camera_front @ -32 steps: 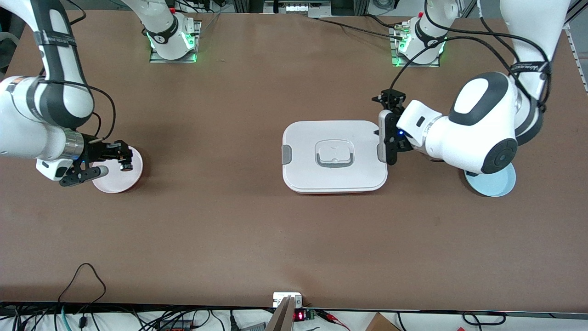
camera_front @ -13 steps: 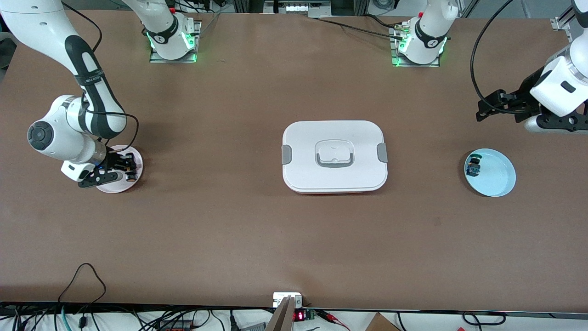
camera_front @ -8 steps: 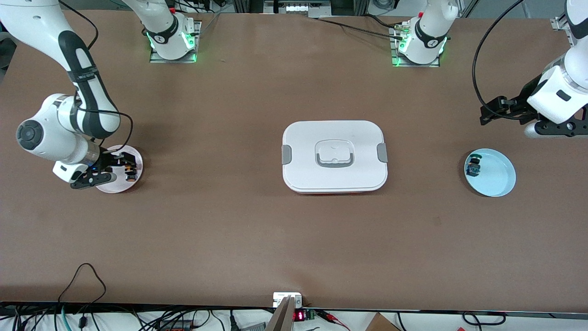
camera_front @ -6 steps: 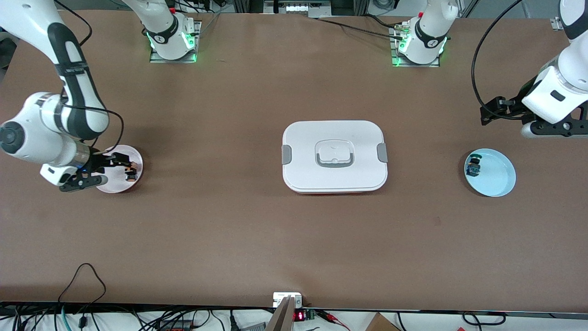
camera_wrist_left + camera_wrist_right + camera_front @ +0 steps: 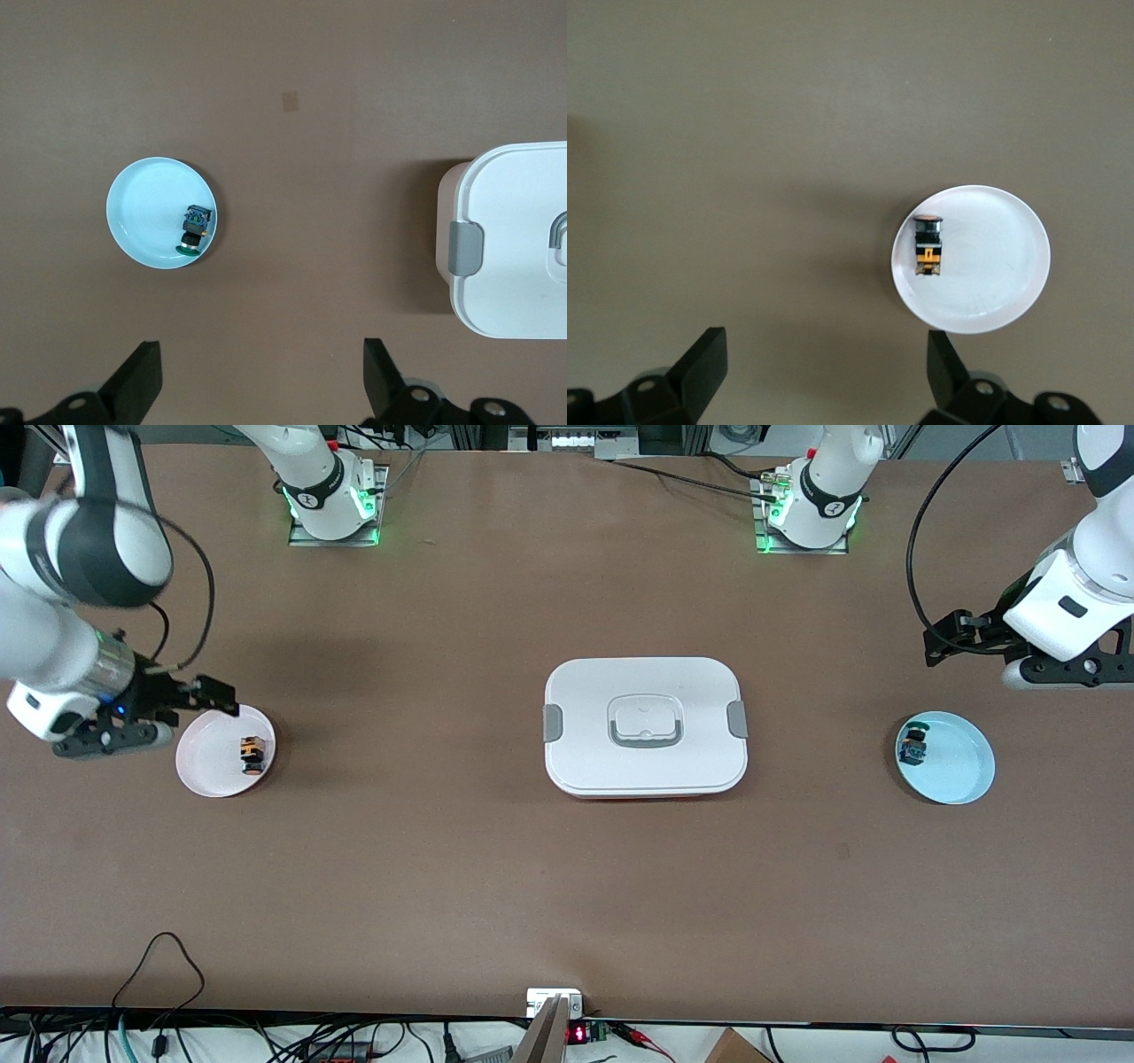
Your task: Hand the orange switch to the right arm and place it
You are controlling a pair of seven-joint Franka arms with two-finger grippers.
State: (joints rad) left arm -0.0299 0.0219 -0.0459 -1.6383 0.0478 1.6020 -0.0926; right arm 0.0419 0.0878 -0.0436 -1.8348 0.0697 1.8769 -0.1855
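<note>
The orange switch (image 5: 252, 755) lies on its side in the white plate (image 5: 205, 765), which sits on the counter (image 5: 567, 886) well toward the right arm's end from the lidded white container (image 5: 645, 726). The right gripper (image 5: 146, 713) hangs in the air beside that plate's rim, fingers (image 5: 700, 363) spread wide and holding nothing. Toward the left arm's end from the container, the left gripper (image 5: 974, 645) hangs above the counter near the light-blue plate (image 5: 961, 771), fingers (image 5: 381, 376) wide apart. What looks like a blue-green switch (image 5: 193, 230) rests in that plate.
</note>
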